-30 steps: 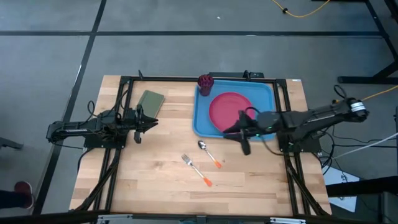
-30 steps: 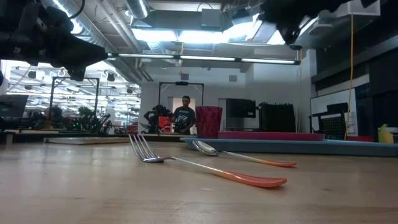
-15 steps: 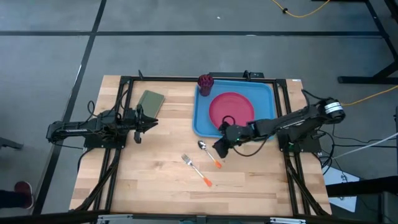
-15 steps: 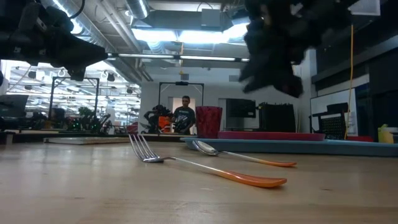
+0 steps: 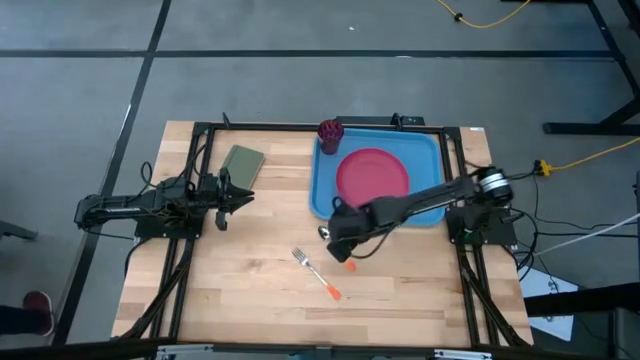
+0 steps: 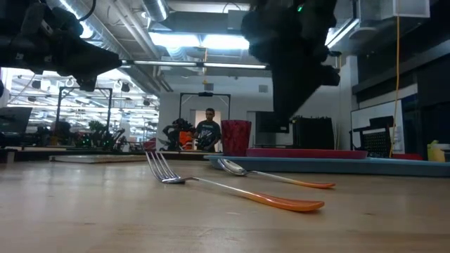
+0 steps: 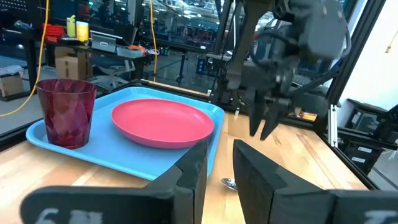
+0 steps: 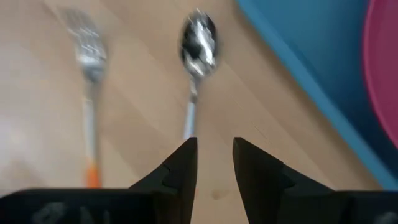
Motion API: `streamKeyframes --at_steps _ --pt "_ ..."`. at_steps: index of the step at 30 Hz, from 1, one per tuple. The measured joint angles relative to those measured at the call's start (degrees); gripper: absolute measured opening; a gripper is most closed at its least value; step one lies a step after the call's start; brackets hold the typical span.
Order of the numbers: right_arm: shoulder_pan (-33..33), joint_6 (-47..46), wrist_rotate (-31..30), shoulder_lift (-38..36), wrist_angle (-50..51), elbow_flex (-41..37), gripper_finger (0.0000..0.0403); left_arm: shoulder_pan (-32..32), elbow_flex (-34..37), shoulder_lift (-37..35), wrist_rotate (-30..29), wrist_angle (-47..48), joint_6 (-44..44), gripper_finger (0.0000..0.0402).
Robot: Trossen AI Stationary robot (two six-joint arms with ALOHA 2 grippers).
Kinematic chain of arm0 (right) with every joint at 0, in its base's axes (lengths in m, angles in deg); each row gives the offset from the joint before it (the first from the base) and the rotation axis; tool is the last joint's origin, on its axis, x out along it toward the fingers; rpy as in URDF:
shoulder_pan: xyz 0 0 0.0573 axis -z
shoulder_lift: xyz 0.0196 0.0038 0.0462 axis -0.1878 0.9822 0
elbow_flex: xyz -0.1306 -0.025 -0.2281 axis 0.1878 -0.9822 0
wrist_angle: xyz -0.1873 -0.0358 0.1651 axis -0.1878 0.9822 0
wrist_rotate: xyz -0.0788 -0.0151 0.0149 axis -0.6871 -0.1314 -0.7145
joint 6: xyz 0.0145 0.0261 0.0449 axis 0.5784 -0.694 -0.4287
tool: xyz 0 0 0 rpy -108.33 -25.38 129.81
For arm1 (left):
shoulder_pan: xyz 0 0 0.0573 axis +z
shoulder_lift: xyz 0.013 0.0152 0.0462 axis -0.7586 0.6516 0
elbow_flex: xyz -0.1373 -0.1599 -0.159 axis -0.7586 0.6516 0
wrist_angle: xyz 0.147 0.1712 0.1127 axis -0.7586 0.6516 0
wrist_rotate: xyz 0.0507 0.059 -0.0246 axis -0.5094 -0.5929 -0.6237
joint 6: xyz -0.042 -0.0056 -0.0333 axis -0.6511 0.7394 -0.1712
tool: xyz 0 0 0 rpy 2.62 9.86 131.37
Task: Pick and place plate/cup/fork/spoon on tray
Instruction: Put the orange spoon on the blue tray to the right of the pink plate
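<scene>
The spoon and the fork lie flat on the wooden table, side by side, near the light-blue tray. The tray holds the pink-red plate and the red cup, which stands upright in its far left corner. My right gripper hangs above the spoon's handle with its fingers a small gap apart, touching nothing. It also shows in the high view and the left wrist view. My left gripper waits at the table's left, its fingers slightly apart and empty.
An olive-green pad lies at the far left of the table. Black frame rails run along the table's sides. Bare wood lies in front of the fork. In the low view a person stands far behind the table.
My right gripper has moved from above the tray's near edge toward the table's left and has come down, so it now stands over the spoon. The spoon, fork, plate and cup have stayed where they were.
</scene>
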Motion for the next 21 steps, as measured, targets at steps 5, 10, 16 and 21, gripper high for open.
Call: streamKeyframes --at_steps 5,10,16,21 --pt "0.0 0.2 -0.1 6.8 0.9 4.1 0.0108 0.0 0.0 0.0 0.0 0.0 0.0 0.007" --pt "0.0 -1.2 -0.8 9.6 0.7 4.3 0.0108 0.0 0.0 0.0 0.0 0.0 0.0 0.007" --pt "-0.6 -5.4 -4.1 9.7 -0.4 4.3 0.0108 0.0 0.0 0.0 0.0 0.0 0.0 0.007" --pt "-1.5 -5.2 -4.5 9.8 -3.1 2.8 0.0108 0.0 0.0 0.0 0.0 0.0 0.0 0.007"
